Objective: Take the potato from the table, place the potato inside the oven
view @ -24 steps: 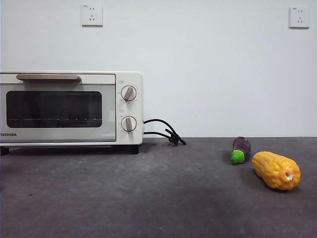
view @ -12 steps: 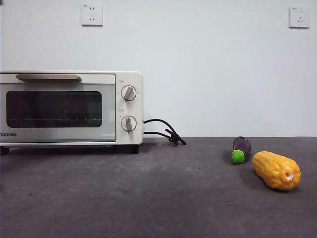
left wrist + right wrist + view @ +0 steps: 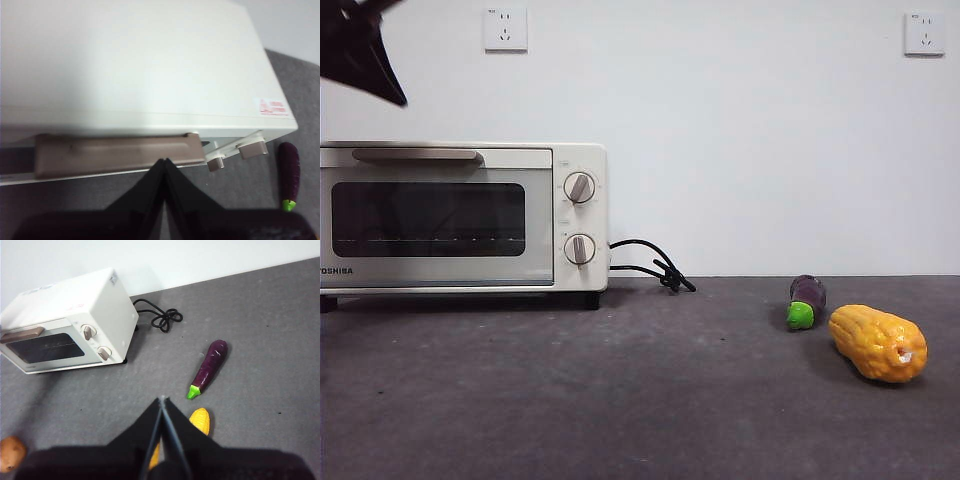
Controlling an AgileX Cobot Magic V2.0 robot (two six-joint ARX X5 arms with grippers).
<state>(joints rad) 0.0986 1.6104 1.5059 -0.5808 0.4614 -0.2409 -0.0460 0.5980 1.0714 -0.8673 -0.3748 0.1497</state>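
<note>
The potato (image 3: 11,453), cut off at the edge, lies far from the oven (image 3: 70,322).

Potato (image 3: 11,453) on table (image 3: 260,330); oven (image 3: 460,215) closed

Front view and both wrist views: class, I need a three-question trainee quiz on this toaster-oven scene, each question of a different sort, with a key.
1. True or false: the dark glass door of the cream-white boxy toaster oven is shut.
2. Which lies nearest the long purple eggplant with a green cap? A) bumpy yellow-orange corn cob B) rounded orange-brown potato C) coiled black cord
3. Fill in: the left hand, jaws shut, hovers above the oven's beige bar ______.

Key: 1 true; 2 A; 3 handle. The right hand, also shut, waits over the corn cob.
</note>
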